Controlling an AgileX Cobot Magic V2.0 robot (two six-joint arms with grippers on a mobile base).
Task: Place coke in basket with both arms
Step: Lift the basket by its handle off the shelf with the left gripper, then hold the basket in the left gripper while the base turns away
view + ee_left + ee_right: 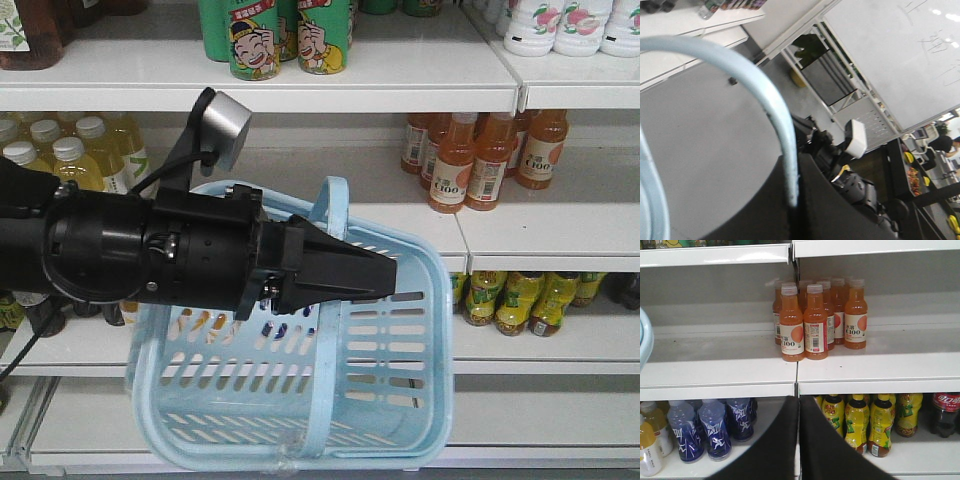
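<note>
Basket (400, 390) hangs tilted before the shelves (560, 235), one swing handle (765, 95) clamped in the jaws of the left gripper (385, 277). Right gripper (799, 440) faces the drinks, jaws together and empty. Coke shows in the right wrist view; it is the dark bottle (945, 412) at the right edge. Judged step: searching. The next move calls for nearing the coke, then parting the right jaws.

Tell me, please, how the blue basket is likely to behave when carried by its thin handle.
The basket is probably light, given its thin slotted plastic walls. Hanging tilted from one thin handle pinched in the left gripper, it may sway or pivot when moved.
</note>
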